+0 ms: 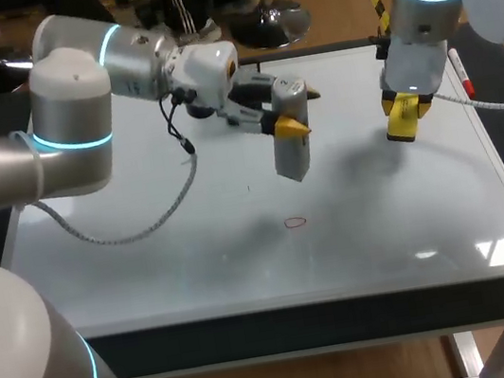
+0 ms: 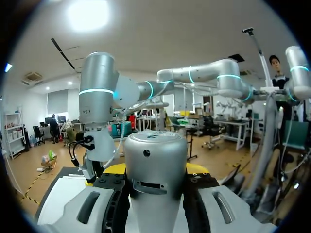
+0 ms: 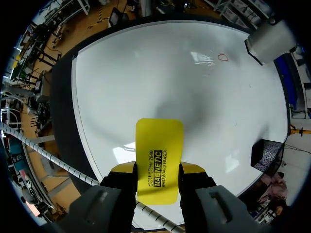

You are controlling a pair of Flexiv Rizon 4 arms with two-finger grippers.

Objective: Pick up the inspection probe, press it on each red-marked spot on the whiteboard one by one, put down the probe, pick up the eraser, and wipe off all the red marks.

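Observation:
The grey cylindrical probe (image 1: 291, 156) hangs tilted above the middle of the whiteboard (image 1: 194, 246), with my left gripper (image 1: 293, 115) shut on it. In the left wrist view the probe (image 2: 155, 165) fills the space between the fingers of that gripper (image 2: 155, 171). My right gripper (image 1: 407, 107) hovers over the board's right part, shut on the yellow eraser (image 1: 402, 130). The right wrist view shows the eraser (image 3: 159, 150) sticking out past the gripper (image 3: 156, 167). One small red ring mark (image 1: 295, 222) is on the board below the probe; the red mark (image 3: 222, 57) also shows far ahead of the eraser.
A red-capped marker pen (image 1: 460, 74) lies beside the board's right edge. A small black box (image 3: 265, 153) stands at the board's rim behind the left gripper. The board's front edge (image 1: 290, 306) runs along the near side.

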